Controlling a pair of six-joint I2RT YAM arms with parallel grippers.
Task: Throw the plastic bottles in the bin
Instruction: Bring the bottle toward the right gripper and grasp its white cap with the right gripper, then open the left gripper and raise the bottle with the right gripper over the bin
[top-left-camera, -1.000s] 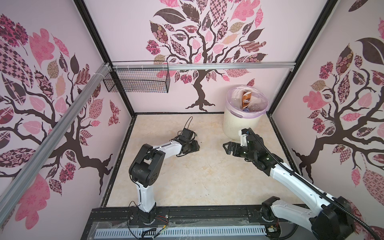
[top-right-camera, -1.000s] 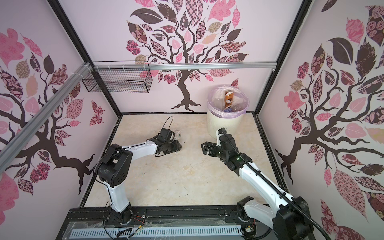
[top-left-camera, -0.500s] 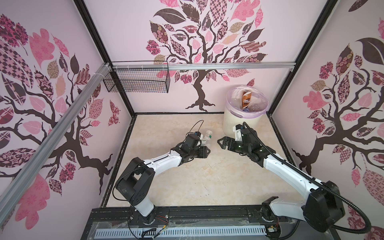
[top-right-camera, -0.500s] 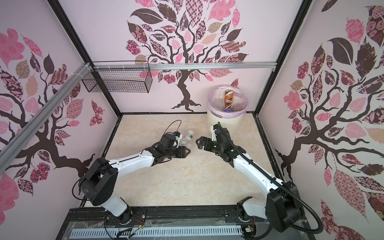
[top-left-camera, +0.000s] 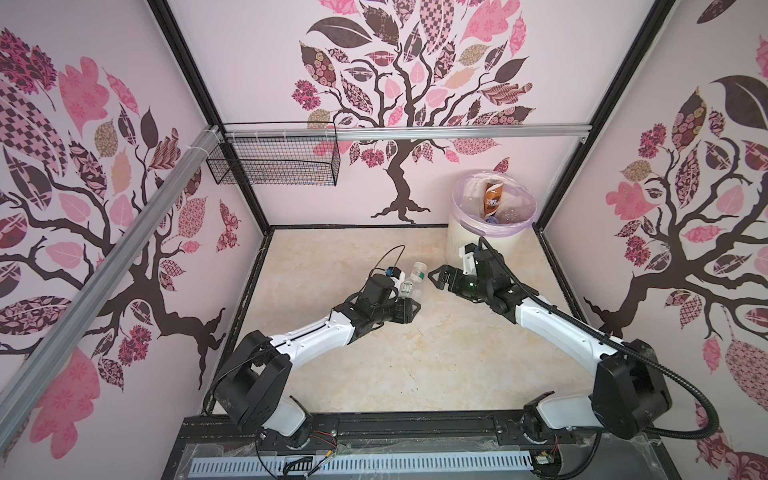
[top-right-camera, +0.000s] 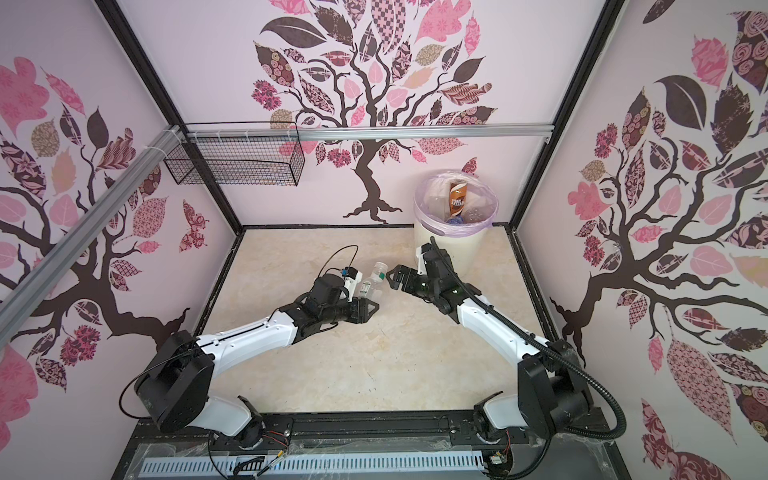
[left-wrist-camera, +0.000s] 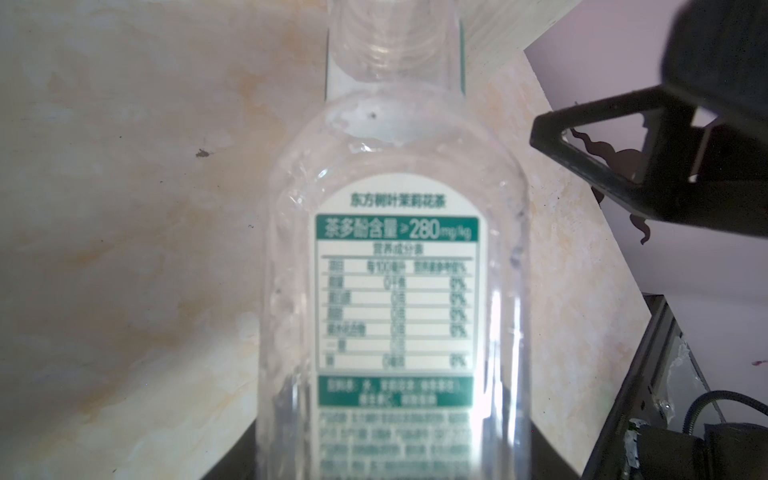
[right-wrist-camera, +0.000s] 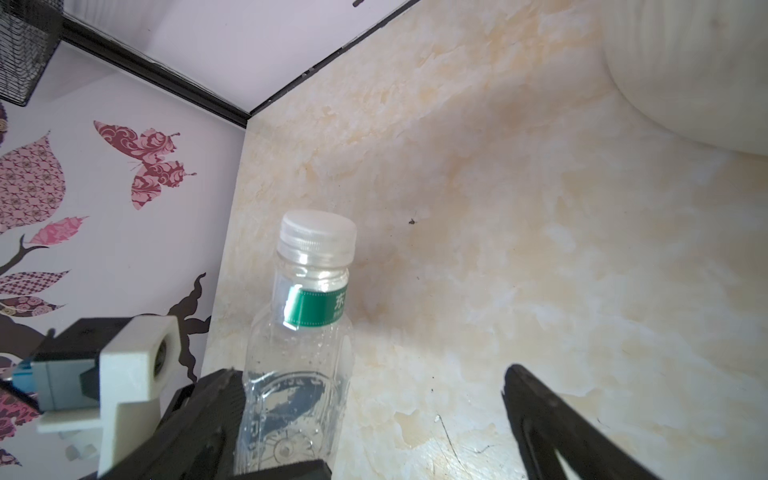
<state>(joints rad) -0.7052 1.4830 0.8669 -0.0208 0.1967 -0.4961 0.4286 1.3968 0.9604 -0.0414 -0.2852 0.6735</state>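
A clear plastic bottle (top-left-camera: 411, 282) with a green-and-white label and a white cap is held tilted above the floor, cap toward the bin. My left gripper (top-left-camera: 405, 305) is shut on its lower body (left-wrist-camera: 395, 291); in a top view the same bottle (top-right-camera: 371, 284) rises from the left gripper (top-right-camera: 365, 307). My right gripper (top-left-camera: 436, 279) stands open just right of the cap, not touching it. In the right wrist view the bottle (right-wrist-camera: 307, 324) sits at one side of the open right gripper (right-wrist-camera: 374, 415). The cream ribbed bin (top-left-camera: 469, 245) stands at the back right, holding a brown-labelled bottle (top-left-camera: 493, 199) and clear ones.
A black wire basket (top-left-camera: 274, 164) hangs on the back-left rail. The bin's wall (right-wrist-camera: 685, 75) is close behind my right gripper. The left wrist camera block (right-wrist-camera: 137, 374) is next to the bottle. Patterned walls enclose the marbled floor (top-left-camera: 332, 257).
My left arm has stretched out to the right and lifted the bottle toward the middle. My right gripper has swung left to meet it. In the last half second both grippers have kept moving.
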